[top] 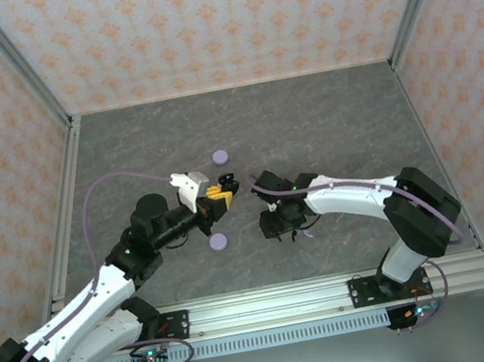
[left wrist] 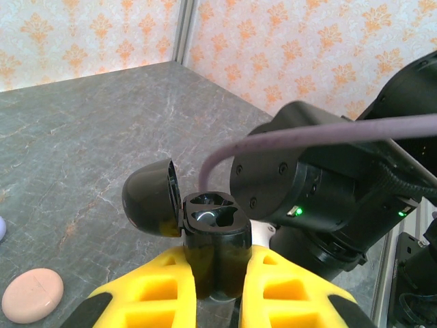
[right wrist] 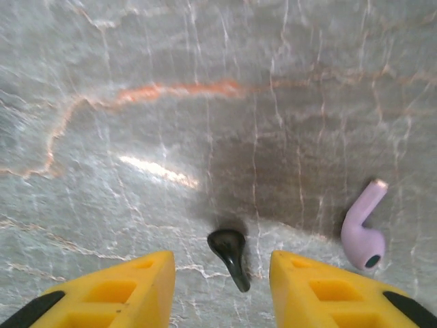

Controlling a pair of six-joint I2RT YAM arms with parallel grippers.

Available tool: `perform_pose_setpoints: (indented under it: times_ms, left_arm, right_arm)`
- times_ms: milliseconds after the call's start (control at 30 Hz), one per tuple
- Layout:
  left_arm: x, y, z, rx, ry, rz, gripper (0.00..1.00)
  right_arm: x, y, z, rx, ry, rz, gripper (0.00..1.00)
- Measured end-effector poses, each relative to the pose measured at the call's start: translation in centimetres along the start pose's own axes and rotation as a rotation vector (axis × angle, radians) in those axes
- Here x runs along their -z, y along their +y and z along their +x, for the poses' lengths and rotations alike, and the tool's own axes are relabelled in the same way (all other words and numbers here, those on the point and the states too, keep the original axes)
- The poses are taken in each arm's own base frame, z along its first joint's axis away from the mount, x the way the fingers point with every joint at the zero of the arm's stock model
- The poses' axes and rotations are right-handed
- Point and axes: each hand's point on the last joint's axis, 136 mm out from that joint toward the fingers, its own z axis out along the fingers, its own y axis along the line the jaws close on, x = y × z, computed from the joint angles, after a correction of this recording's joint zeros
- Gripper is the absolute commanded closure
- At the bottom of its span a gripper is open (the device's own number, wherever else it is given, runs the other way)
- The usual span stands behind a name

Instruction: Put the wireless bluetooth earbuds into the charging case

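Fingers of the left gripper (left wrist: 218, 263) are clamped on a black case (left wrist: 212, 222), its lid (left wrist: 147, 198) flipped open; what sits in its sockets cannot be told. Opposite, the right gripper (right wrist: 220, 268) hangs over the marbled table (top: 325, 119) with fingers apart, a black earbud (right wrist: 229, 249) lying between them and touching neither. A lavender earbud (right wrist: 363, 229) lies nearby, outside the fingers, on the table. A pink case (left wrist: 33, 295) rests closed near the left gripper. One lavender disc (top: 220, 157) lies beyond that gripper, a second disc (top: 218, 240) nearer the arms' bases.
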Motion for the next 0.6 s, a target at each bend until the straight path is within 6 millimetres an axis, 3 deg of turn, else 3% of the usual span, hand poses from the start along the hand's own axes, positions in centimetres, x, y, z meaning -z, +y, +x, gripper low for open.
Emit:
perform_pose_setpoints:
  times_ms: [133,600]
  left_arm:
    - [0.0,0.0,0.0,0.000,0.000,0.000,0.96]
    - [0.2,-0.1,0.0,0.000,-0.001,-0.001,0.95]
  right_arm:
    - [-0.5,0.2,-0.6,0.016,-0.001,0.020,0.62]
    - [-2.7,0.1,0.7,0.045,0.071,0.073,0.68]
